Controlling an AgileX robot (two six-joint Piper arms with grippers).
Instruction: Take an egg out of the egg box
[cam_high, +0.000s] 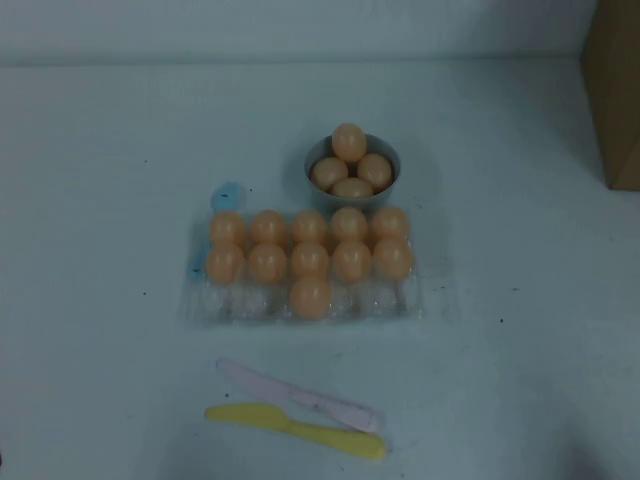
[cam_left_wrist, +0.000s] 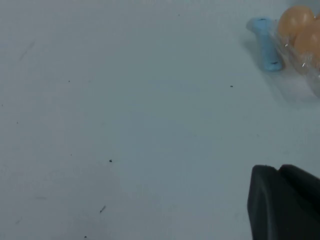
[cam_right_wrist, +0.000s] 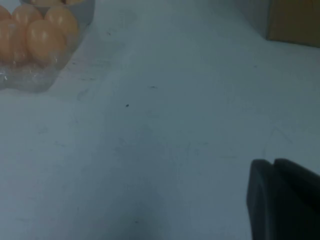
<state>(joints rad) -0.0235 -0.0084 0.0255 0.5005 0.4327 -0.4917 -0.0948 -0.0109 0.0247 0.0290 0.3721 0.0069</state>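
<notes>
The clear plastic egg box (cam_high: 203, 303) lies mid-table. Its two far rows are full of orange-tan eggs, and a single egg (cam_high: 311, 297) sits in the middle of the near row. Neither gripper shows in the high view. In the left wrist view my left gripper (cam_left_wrist: 278, 169) is shut and empty, low over bare table, well away from the egg box corner (cam_left_wrist: 311, 76) and its eggs (cam_left_wrist: 296, 21). In the right wrist view my right gripper (cam_right_wrist: 274, 162) is shut and empty over bare table, far from the egg box (cam_right_wrist: 25, 80) and its eggs (cam_right_wrist: 45, 37).
A small grey bowl (cam_high: 391, 157) with several eggs stands just behind the egg box. A blue object (cam_high: 226, 195) lies at the box's far left corner. A pink knife (cam_high: 300, 397) and a yellow knife (cam_high: 295, 428) lie in front. A cardboard box (cam_high: 615, 90) stands far right.
</notes>
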